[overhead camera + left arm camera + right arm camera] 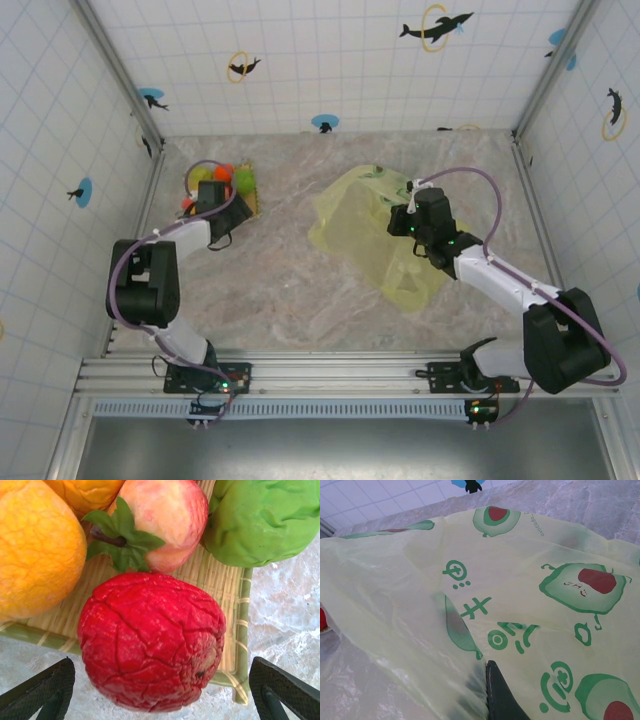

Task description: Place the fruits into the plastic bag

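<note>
The fruits lie heaped on a tan woven mat at the back left. My left gripper hovers open over them. In the left wrist view a wrinkled red fruit sits between the spread black fingertips, with an orange fruit, a peach and a green fruit behind it. The translucent yellow-green plastic bag lies mid-table. My right gripper is shut on its film, lifting it; in the right wrist view the black finger pinches the printed bag.
The mat's green rim edges the marble tabletop. Tiled walls enclose the table on three sides, with a metal rail along the near edge by the arm bases.
</note>
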### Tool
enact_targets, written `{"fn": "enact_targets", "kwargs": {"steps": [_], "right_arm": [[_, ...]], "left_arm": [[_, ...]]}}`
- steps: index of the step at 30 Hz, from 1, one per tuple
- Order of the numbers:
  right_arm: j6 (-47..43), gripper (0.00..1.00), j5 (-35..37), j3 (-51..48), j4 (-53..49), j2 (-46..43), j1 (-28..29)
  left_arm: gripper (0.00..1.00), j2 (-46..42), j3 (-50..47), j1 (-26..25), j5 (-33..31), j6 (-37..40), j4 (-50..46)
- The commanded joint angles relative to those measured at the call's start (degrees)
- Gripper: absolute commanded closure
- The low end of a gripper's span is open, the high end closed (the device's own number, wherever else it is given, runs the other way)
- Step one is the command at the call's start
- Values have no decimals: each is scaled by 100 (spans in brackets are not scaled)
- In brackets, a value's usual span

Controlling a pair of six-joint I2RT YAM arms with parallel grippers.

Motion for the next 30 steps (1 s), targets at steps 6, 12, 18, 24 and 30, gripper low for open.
{"fn": "enact_targets", "kwargs": {"steps": [6, 12, 18, 24, 30], "right_arm": [[-34, 100, -38, -73, 101, -231, -41], [-12, 100, -46, -99, 50, -297, -42], [14, 100, -30, -83, -54, -350, -32], [36, 100, 127, -48, -283, -384, -36], [203, 100, 240, 135, -539, -251, -38]], "left_arm": [[13, 351, 300, 55, -176, 218, 11], [24, 485, 332, 68, -117, 254, 69], [34, 290, 155, 68, -19, 257, 169], [39, -582, -311, 68, 249, 326, 369], [39, -2003, -1080, -276, 922, 129, 588]]}}
